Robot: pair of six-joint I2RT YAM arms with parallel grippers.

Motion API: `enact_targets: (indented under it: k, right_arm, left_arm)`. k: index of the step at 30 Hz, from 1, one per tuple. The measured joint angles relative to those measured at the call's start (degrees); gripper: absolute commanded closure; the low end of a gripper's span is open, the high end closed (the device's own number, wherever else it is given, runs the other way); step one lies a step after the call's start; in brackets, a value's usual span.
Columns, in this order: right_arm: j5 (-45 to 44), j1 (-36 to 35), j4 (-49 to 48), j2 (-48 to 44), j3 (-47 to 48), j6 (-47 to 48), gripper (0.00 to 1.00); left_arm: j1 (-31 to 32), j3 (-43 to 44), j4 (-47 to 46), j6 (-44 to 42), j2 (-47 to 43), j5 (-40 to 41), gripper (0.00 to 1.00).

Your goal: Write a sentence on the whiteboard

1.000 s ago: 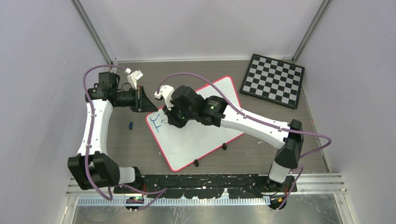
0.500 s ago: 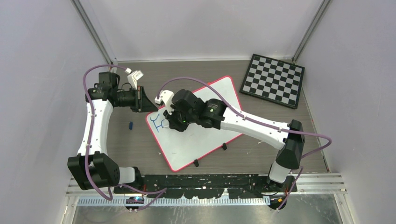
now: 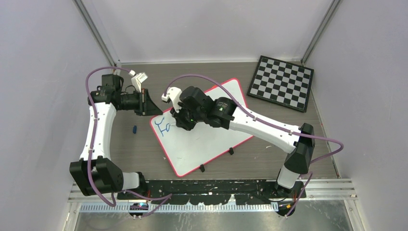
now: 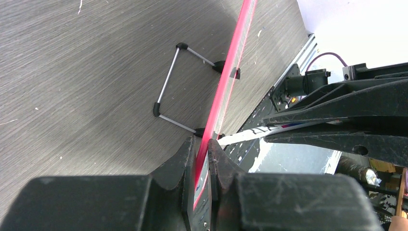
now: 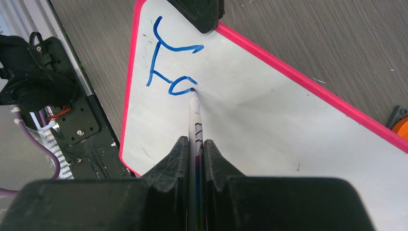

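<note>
While my right gripper (image 5: 195, 144) clamps the marker (image 5: 194, 113), its tip touches the sentence (image 5: 163, 72), 2 blue letters on the whiteboard (image 5: 269, 125) just ahead; my left gripper (image 4: 201, 149) pinches that board's pink rim.

Looking myself over now: my left arm (image 3: 96, 130) and my right arm (image 3: 262, 127) are both smooth white shells, broken up by chunky black joint housings. There's a purple cable (image 3: 197, 76) looping off each one. A small white bracket (image 3: 139, 78) sits at each wrist. Up close, my left fingers (image 4: 171, 166) are matte black wedges, scuffed and scratched, and my right fingers (image 5: 171, 163) are the same dark tapered plastic.
</note>
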State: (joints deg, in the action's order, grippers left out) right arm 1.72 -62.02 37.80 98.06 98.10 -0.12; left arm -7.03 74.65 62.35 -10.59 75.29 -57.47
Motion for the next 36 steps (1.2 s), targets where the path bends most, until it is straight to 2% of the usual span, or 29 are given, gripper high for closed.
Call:
enact_targets:
  k: [26,36]
  right_arm:
    - [-0.15,0.22,-0.02,0.00,0.17,-0.02,1.00]
    - [-0.02,0.20,-1.46,-1.60,-3.08,-0.02,1.00]
  left_arm:
    - [0.02,0.00,-0.02,0.02,0.00,0.04,1.00]
    - [0.02,0.00,-0.02,0.04,0.00,0.35,1.00]
